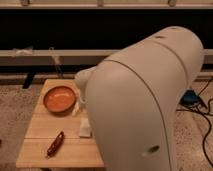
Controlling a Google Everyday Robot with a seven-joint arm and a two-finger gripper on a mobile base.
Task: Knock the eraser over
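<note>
No small black eraser shows in the camera view; it is hidden or out of view. My gripper is not in view either. My large white arm (pixel 145 100) fills the right and middle of the picture and covers the right part of the wooden table (pixel 37 150). A rounded white arm joint (pixel 85 77) sticks out over the table's far right side, next to the orange bowl (pixel 59 98).
A flat pale cream block (pixel 85 128) lies on the table at the arm's edge. A white stick-like thing (pixel 77 106) lies beside the bowl. A dark red elongated object (pixel 55 144) lies near the front. Cables and a blue object (pixel 190 97) are on the floor at right.
</note>
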